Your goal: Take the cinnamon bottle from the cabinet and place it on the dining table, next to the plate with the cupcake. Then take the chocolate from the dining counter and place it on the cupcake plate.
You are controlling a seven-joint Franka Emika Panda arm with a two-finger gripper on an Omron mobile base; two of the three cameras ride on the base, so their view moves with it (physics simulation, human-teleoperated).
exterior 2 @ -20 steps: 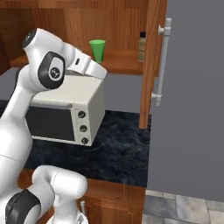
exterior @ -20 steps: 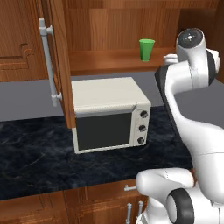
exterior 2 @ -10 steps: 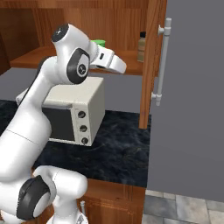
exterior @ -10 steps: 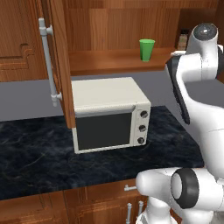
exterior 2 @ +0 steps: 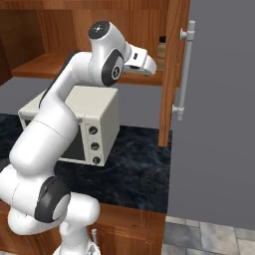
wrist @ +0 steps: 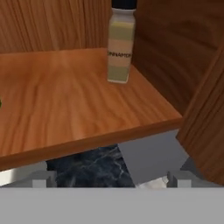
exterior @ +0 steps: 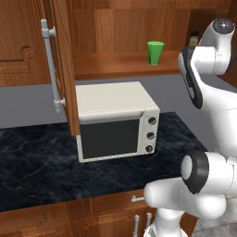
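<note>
You have the cabinet (exterior: 115, 37) open in front of you, its door (exterior: 62, 69) swung wide on the left so the wooden shelf (wrist: 74, 100) is reachable over the microwave (exterior: 115, 118) that sits on the black marbled tabletop (exterior: 37, 162); the arm (exterior 2: 94, 74) is raised to shelf height and angled toward the cabinet's right end, which looks like the approach for the first pickup; a green cup (exterior: 155, 52) stands upright mid-shelf, well apart from your target; the cinnamon bottle (wrist: 120, 43) stands upright at the back right corner of the shelf, close to the side wall, so you will likely need to come in straight to keep clear of that wall and the right door; the gripper (exterior 2: 144, 63) is short of the shelf edge, its fingers spread fully apart and holding nothing; the bottle is not yet touched.
</note>
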